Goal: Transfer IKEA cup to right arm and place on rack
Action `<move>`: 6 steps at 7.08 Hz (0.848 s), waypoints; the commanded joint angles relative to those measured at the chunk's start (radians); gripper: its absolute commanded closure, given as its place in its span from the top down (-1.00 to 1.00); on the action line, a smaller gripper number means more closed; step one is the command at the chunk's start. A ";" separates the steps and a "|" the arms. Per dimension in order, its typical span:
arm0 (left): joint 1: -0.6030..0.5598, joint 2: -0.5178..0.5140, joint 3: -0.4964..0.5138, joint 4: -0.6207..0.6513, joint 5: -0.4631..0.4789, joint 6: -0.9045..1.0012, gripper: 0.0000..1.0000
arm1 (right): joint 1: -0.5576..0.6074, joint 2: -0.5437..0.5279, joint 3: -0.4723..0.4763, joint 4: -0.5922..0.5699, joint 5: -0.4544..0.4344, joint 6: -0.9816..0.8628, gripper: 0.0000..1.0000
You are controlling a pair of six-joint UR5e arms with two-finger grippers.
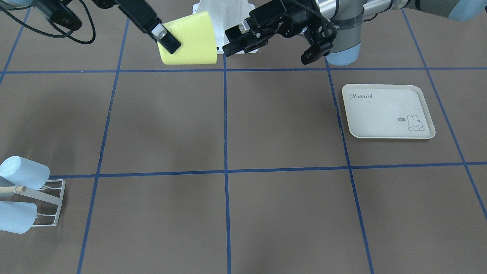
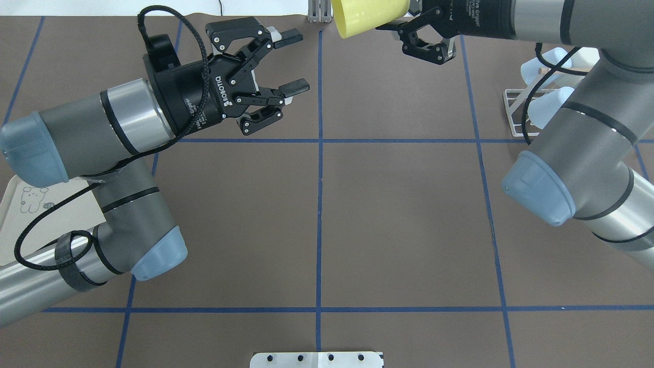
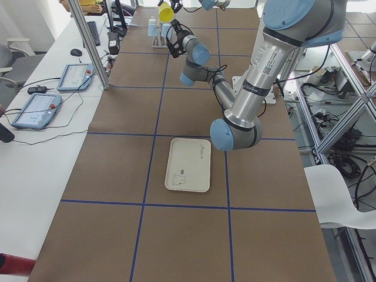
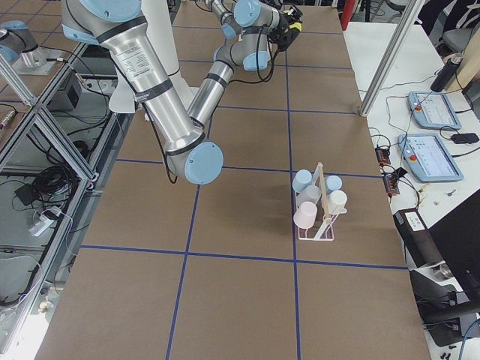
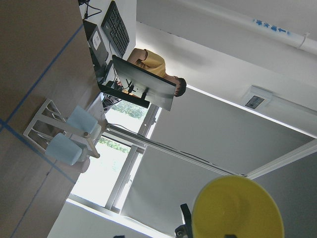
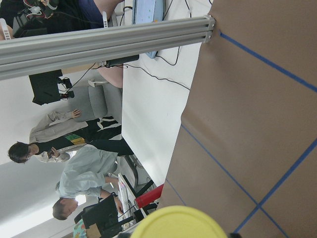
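Note:
The yellow IKEA cup hangs in the air at the far middle of the table, tilted on its side. My right gripper is shut around its body near the base, one finger lying across the outer wall. In the overhead view the cup sits at the top edge in the right gripper. My left gripper stands open and empty a short way to the cup's left, apart from it, also seen as the left gripper. The white wire rack stands at the table's right end, also seen as the rack.
Pale blue cups hang on the rack, several of them in the right side view. A cream rabbit-print tray lies on the left arm's side. Blue tape lines grid the brown table. People sit beyond the table's far side.

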 commanded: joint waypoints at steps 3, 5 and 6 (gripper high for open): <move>-0.073 0.215 -0.050 0.004 -0.072 0.339 0.45 | 0.223 -0.005 -0.176 -0.274 0.142 -0.807 -1.00; -0.197 0.289 -0.044 0.062 -0.239 0.509 0.45 | 0.323 -0.015 -0.324 -0.273 0.147 -1.165 -1.00; -0.203 0.297 -0.042 0.065 -0.249 0.521 0.45 | 0.369 -0.020 -0.400 -0.270 0.147 -1.331 -1.00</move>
